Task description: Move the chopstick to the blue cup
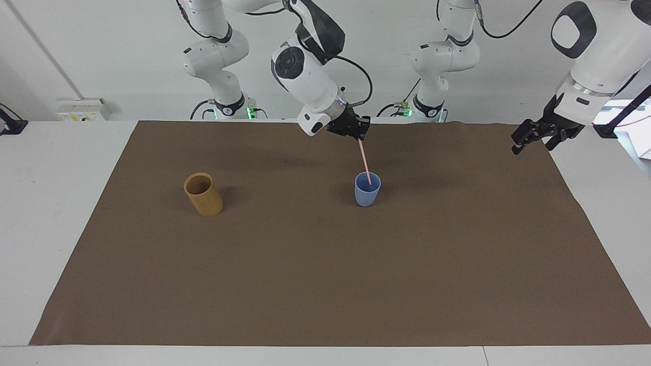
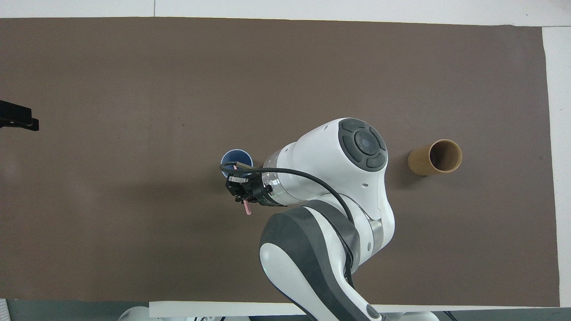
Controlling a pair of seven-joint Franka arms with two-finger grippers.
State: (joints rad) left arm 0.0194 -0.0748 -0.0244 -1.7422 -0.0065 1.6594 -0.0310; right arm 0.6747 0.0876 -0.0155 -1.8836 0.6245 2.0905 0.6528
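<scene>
Brown mat (image 1: 325,264) covers your table. Your right gripper (image 1: 359,134) pinches the chopstick (image 1: 364,158), its tip inside the blue cup (image 1: 367,192). Your left gripper (image 1: 530,138) waits, jaws spread, over the mat's edge.

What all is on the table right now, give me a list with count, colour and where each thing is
chopstick: one, pale pink, tilted, lower end inside the blue cup, upper end in the right gripper
blue cup: one, light blue, upright near the middle of the cloth
bamboo cup: one, tan, upright toward the right arm's end of the table, apart from the blue cup
cloth: one, brown, spread over the table
table: one, white, under the cloth
right gripper: one, black, over the blue cup, holding the chopstick's upper end
left gripper: one, black, open, waiting over the cloth's edge at the left arm's end
</scene>
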